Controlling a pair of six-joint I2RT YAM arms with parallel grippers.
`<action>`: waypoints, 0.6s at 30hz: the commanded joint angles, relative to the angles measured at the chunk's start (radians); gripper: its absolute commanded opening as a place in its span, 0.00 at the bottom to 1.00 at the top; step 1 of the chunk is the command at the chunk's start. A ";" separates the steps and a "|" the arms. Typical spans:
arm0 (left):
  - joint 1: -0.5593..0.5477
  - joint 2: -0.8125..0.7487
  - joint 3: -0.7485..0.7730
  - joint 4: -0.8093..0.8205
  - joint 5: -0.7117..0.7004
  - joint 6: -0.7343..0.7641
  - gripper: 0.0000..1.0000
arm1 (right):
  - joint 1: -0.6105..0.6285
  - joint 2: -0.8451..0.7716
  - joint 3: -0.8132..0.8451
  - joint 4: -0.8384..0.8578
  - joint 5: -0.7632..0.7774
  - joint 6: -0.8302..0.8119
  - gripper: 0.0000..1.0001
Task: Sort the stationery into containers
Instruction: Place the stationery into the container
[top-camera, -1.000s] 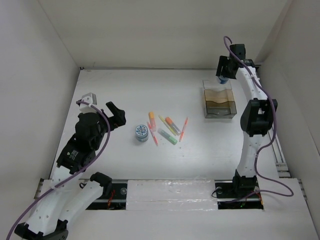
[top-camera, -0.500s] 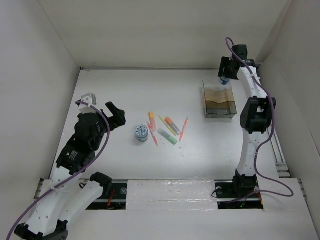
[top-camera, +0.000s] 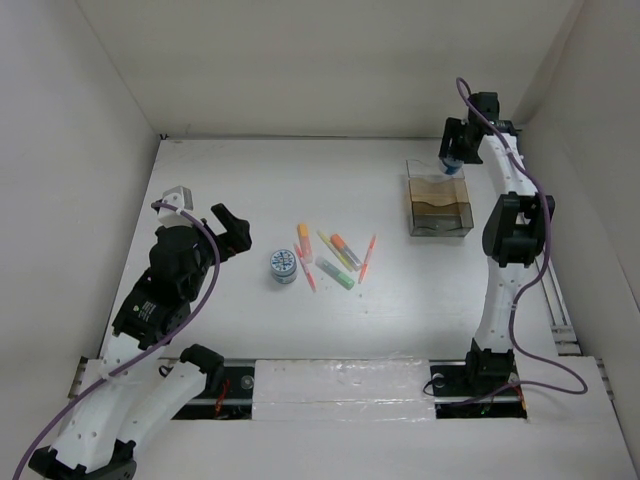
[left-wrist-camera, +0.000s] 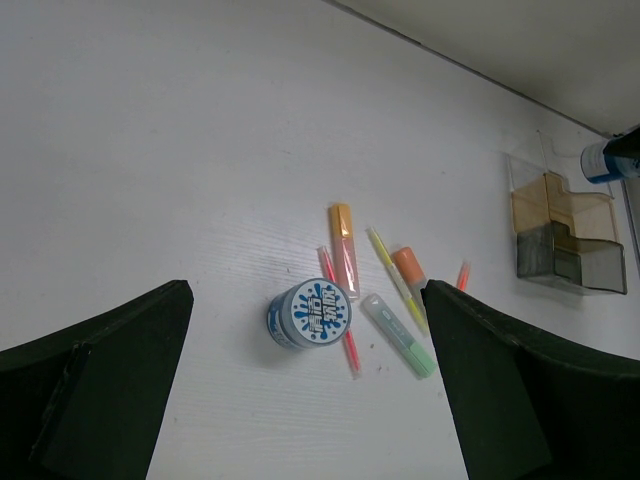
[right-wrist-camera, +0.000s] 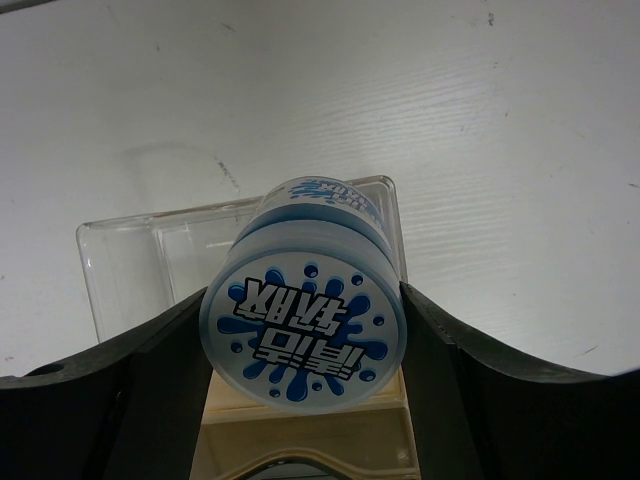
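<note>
My right gripper (top-camera: 451, 158) is shut on a blue-and-white tub (right-wrist-camera: 304, 322) and holds it over the far end of the clear organizer box (top-camera: 437, 198), which also shows in the right wrist view (right-wrist-camera: 130, 245). A second blue-and-white tub (top-camera: 284, 265) stands on the table beside several pens and markers (top-camera: 335, 258) in orange, green, yellow and pink. In the left wrist view the tub (left-wrist-camera: 309, 313) and the pens (left-wrist-camera: 385, 297) lie ahead of my left gripper (left-wrist-camera: 305, 400), which is open, empty and raised at the table's left.
White walls enclose the table on the left, back and right. The organizer box (left-wrist-camera: 565, 230) stands near the right wall. A metal rail (top-camera: 330, 385) runs along the near edge by the arm bases.
My right gripper has moved a little lower with the tub, over the box's far end. The left arm has not moved.
</note>
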 joint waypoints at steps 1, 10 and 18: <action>-0.001 -0.006 -0.011 0.027 -0.003 -0.005 1.00 | 0.003 -0.006 0.016 0.013 -0.021 -0.006 0.00; -0.001 -0.015 -0.011 0.027 0.006 -0.005 1.00 | 0.012 -0.006 0.016 -0.037 0.011 0.003 0.00; -0.001 -0.015 -0.011 0.027 0.006 -0.005 1.00 | 0.012 0.013 0.036 -0.077 0.032 0.012 0.00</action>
